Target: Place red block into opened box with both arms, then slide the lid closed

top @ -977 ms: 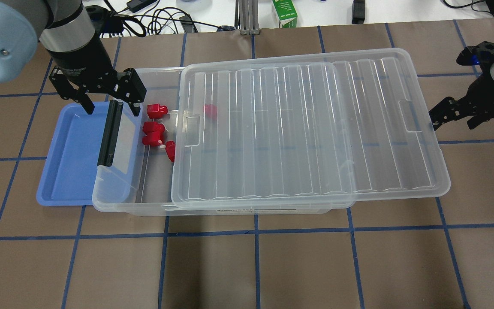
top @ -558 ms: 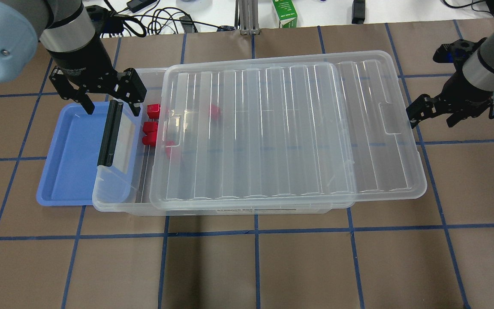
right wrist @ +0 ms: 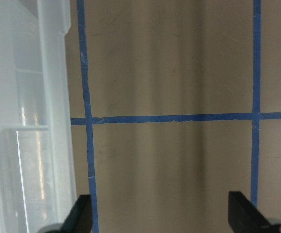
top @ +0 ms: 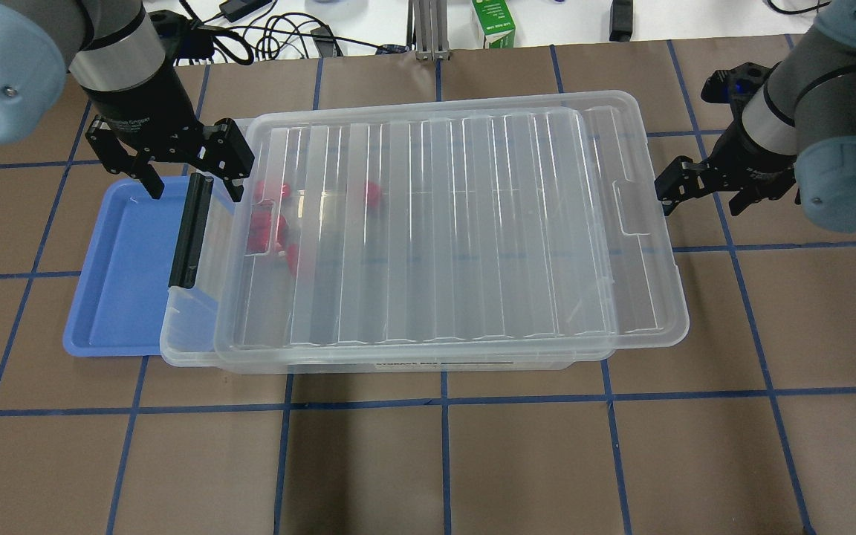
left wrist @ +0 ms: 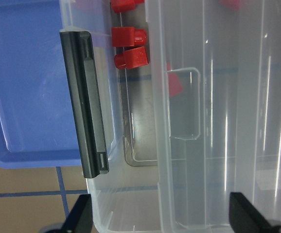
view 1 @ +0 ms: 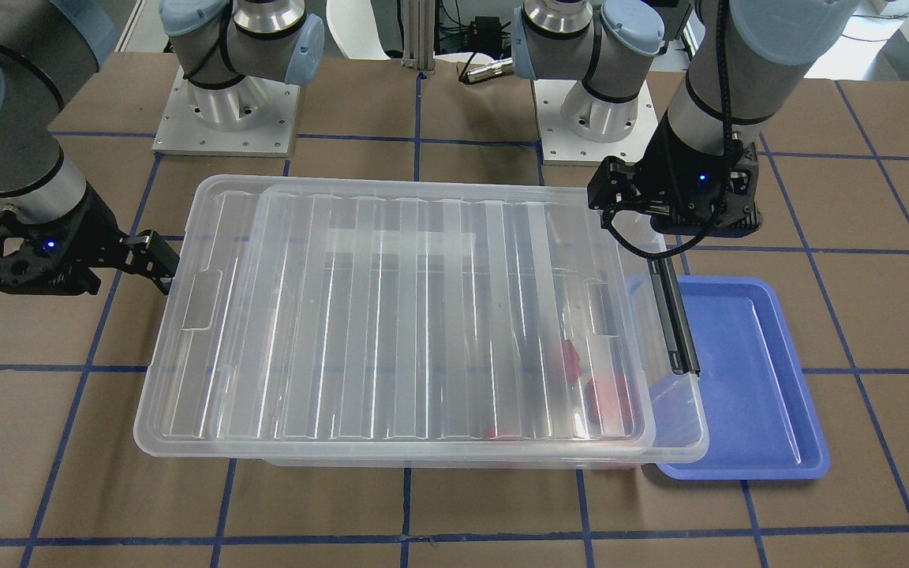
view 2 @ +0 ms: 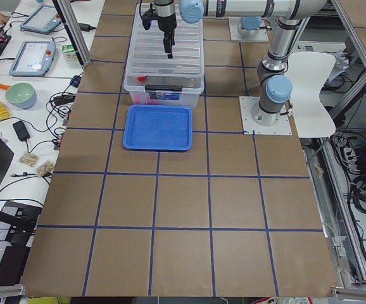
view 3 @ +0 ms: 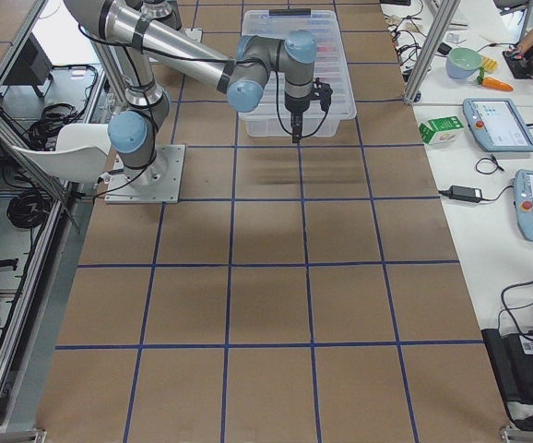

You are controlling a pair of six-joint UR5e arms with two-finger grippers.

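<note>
Currently my right gripper [top: 701,199] is empty with its fingers spread, one finger at the right short end of the lid [top: 443,223]. The lid lies directly left of it, with its long axis running left-right along the push line. It rests on the box [top: 184,338] and overhangs the box's right end; a strip beside the latch bar [top: 190,230] is uncovered. My right arm is nearer that free end. My left gripper [top: 194,184], likewise spread and empty, hovers over the latch end. Red blocks [left wrist: 128,36] lie inside the box at its left end. The left wrist view shows the strip and two blocks plainly; the overhead view shows them only dimly through plastic. The right wrist view cannot confirm finger contact.
</note>
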